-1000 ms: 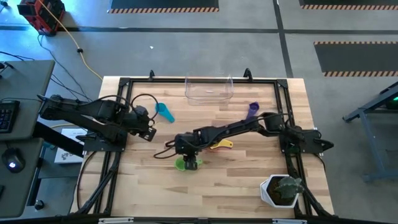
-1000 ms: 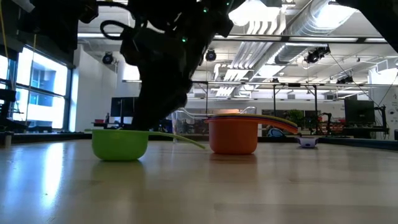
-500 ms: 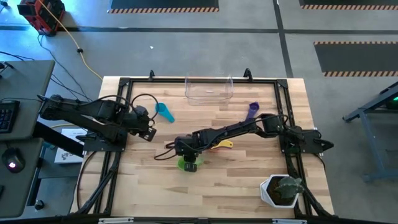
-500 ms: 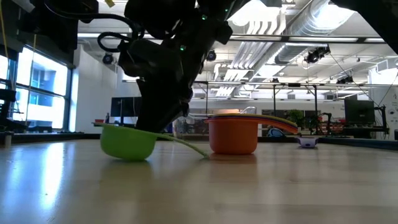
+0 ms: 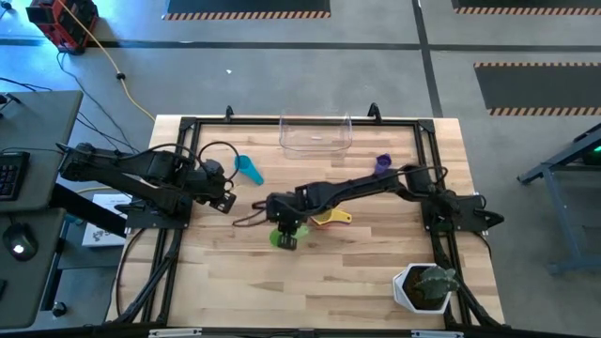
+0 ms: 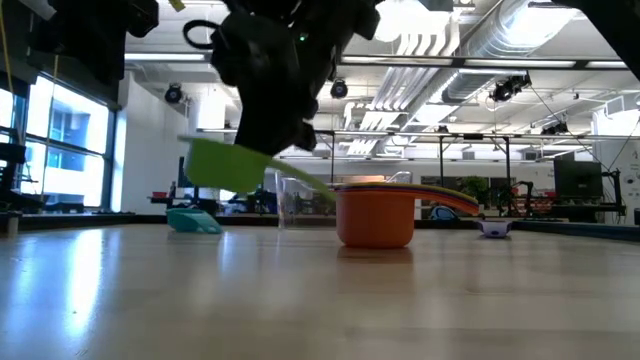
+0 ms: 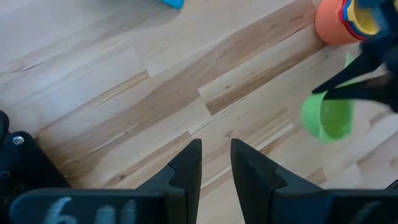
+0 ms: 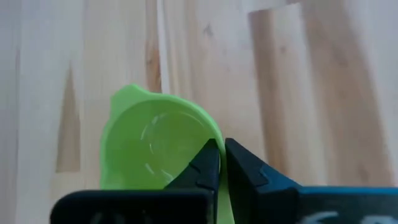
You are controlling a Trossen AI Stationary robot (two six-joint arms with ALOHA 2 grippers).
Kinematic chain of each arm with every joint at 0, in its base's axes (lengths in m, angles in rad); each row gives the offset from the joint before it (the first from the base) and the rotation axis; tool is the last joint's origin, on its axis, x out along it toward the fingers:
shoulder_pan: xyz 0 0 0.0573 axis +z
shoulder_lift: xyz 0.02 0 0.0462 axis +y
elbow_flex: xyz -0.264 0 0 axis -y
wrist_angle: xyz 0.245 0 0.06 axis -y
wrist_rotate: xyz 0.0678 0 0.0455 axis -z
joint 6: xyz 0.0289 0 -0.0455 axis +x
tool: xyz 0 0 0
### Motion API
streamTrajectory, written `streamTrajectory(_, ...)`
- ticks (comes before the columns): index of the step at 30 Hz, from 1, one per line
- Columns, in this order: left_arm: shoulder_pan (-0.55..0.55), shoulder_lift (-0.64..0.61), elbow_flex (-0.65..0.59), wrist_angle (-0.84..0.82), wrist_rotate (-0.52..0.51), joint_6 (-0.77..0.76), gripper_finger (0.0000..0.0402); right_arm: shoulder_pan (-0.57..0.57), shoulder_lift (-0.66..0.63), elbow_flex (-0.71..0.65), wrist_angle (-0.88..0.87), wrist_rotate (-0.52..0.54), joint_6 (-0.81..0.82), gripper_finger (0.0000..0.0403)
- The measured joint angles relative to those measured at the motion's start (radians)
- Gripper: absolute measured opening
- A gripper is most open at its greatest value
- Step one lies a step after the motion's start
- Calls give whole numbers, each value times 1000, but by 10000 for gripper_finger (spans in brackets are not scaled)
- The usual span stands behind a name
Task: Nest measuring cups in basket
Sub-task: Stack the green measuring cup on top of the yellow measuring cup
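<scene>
**Green cup held clear of the table by the right gripper**

High view: right gripper (image 5: 285, 233) reached across to mid-table, w/ the green cup (image 5: 279, 238) at its tip, just beside the nested stack (image 5: 321, 218) w/ a yellow handle sticking out. Clear basket (image 5: 315, 133) stood at the far edge, centre. Teal cup (image 5: 249, 169) lay near the left gripper (image 5: 228, 199), which waited at the table's left side. Purple cup (image 5: 381, 163) lay by the right arm. White pot w/ plant (image 5: 424, 286) sat at the near right corner.

Low view: green cup (image 6: 224, 165) hung tilted, off the table, its handle slanting toward the orange stack (image 6: 375, 214).

Left wrist view: left fingers (image 7: 186, 168) stood narrowly apart, holding nothing; green cup (image 7: 328, 116) showed farther off.

Right wrist view: right fingers (image 8: 205, 165) pinched nearly together on the green cup's (image 8: 155, 146) handle side.
</scene>
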Motion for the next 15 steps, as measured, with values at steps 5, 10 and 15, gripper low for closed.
streamTrajectory(5,0,0,0,0,0,0,76,-27,-70,0,-23,0,42,4)
streamTrajectory(10,0,0,0,0,0,0,76,-54,-148,0,-86,30,72,4)
streamTrajectory(15,0,0,0,2,0,0,76,-82,-219,0,-165,84,60,4)
